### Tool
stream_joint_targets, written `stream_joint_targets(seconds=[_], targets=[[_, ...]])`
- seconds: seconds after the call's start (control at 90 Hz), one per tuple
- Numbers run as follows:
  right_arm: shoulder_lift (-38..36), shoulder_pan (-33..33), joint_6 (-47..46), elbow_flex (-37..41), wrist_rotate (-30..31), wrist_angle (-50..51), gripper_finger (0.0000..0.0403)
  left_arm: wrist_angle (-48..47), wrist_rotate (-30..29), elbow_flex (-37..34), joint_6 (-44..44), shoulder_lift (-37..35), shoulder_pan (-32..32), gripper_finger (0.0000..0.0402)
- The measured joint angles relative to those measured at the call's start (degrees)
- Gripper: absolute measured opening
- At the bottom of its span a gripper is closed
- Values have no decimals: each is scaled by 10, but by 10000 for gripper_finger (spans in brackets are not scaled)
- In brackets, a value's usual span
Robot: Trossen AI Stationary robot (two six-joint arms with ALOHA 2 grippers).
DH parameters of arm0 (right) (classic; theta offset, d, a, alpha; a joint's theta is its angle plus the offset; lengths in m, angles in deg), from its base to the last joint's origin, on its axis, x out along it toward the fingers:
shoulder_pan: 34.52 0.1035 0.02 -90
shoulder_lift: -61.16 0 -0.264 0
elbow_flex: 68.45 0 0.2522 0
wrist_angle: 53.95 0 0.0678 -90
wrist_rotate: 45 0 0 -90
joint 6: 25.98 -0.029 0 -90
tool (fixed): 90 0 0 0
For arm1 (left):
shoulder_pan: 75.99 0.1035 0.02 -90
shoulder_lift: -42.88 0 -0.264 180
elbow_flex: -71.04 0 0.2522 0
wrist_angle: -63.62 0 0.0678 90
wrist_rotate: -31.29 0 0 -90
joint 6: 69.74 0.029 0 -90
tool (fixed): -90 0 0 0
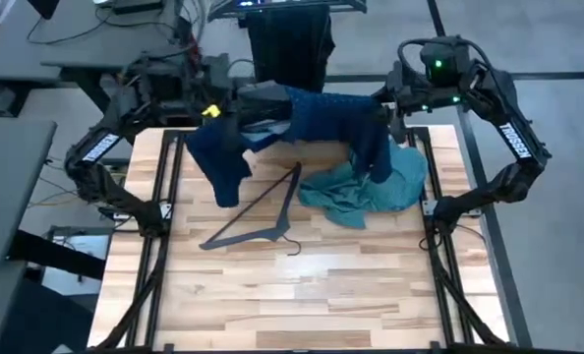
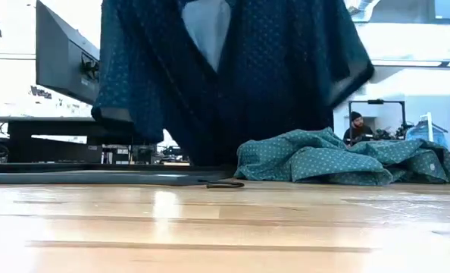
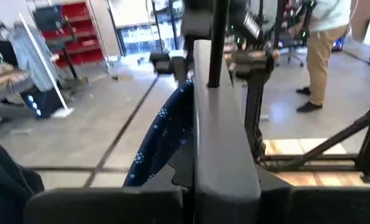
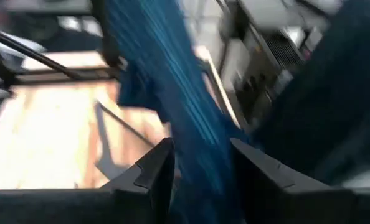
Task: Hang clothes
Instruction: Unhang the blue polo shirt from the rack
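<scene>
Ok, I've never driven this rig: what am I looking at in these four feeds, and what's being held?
Two dark robot arms work at a wooden table. One feed looks straight down, one sits level with the tabletop, and one rides on each wrist. Between them, the arms hold the navy dotted shirt stretched above the table's far edge. The right gripper has its cloth between the fingers; the left gripper is at the other end, though its grip is hidden. On the table lie a black hanger and the crumpled teal shirt. Dark jeans hang behind the table.
</scene>
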Motion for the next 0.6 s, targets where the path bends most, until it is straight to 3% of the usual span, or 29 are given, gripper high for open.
stream_joint_targets(seconds=[0.222,0.333,0.422,0.6], targets=[[19,-5,-6,0,-1,-17,136,27,-4,0,0,-14,-1,16],[40,-4,-6,0,21,-39,85,22,-3,0,2,-14,-2,15],[44,-14,-2,0,89,-40,18,18,-6,0,1,-15,-2,15],[-6,-77,0,1,251,-45,3,19,-10,0,4,-43,-9,15]])
